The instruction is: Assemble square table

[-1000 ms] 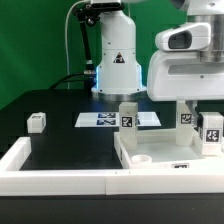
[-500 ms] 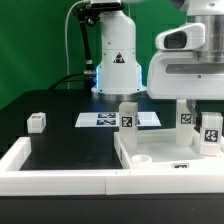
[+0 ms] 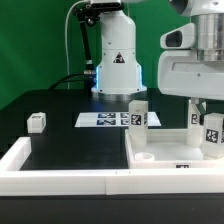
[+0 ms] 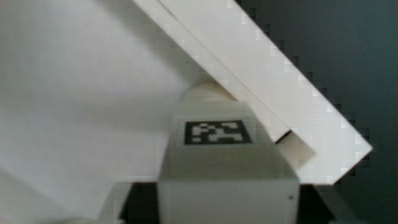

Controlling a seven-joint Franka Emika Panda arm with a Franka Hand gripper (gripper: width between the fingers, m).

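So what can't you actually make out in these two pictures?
Exterior view: the gripper has its fingertips behind a white tagged block, so whether it holds anything is unclear.
Exterior view: the picture's right edge cuts off a corner of the tabletop.
Exterior view: the tags on the marker board are too small to read.
Wrist view: only the tagged end of one leg shows; its other end runs out of frame.

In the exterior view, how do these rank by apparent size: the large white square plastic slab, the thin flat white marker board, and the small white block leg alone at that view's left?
1. white square slab
2. marker board
3. lone block leg
The slab looks nearer the camera, which enlarges it; the order still holds.
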